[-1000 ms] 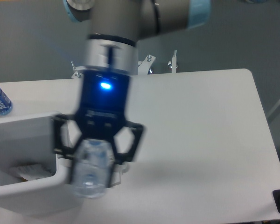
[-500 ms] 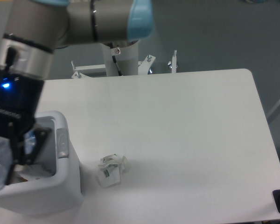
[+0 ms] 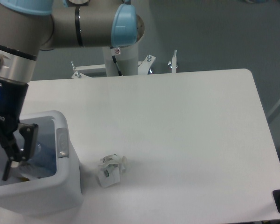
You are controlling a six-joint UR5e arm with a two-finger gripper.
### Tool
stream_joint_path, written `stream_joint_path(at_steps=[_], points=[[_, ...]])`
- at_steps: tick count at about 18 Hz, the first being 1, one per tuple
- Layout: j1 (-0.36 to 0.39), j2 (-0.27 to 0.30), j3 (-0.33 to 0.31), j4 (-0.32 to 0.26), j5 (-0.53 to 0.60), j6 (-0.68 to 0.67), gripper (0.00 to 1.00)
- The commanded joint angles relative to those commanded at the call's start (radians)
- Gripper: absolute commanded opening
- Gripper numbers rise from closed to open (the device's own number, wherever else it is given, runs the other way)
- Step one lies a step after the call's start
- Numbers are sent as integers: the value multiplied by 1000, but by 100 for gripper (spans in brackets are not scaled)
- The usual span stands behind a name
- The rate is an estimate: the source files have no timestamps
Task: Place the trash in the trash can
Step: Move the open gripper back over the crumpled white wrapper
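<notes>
Single fixed camera, high, front of table (image 3: 191,121), looking down toward arm base (image 3: 121,60).

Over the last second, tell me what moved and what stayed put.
The gripper carried the crushed bottle leftward from above the table to over the trash can. The bottle now seems to lie inside the bin, so it looks released, though the fingers are partly cut off. The crumpled wad, uncovered once the arm passed, has not moved since.
</notes>
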Motion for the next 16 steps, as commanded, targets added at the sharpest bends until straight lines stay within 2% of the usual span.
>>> stream_joint_path(at_steps=[3,5,7,9,11,14,16], points=[[135,15,-95,-3,0,64,100],[213,21,-184,-18,0,241,100],[276,60,-282,-25,0,445,100],[287,75,-369,-28,2,599,100],[290,72,-422,-34,5,713,100],[283,68,-499,-49,86,790,100],[241,55,-552,-48,95,795,100]])
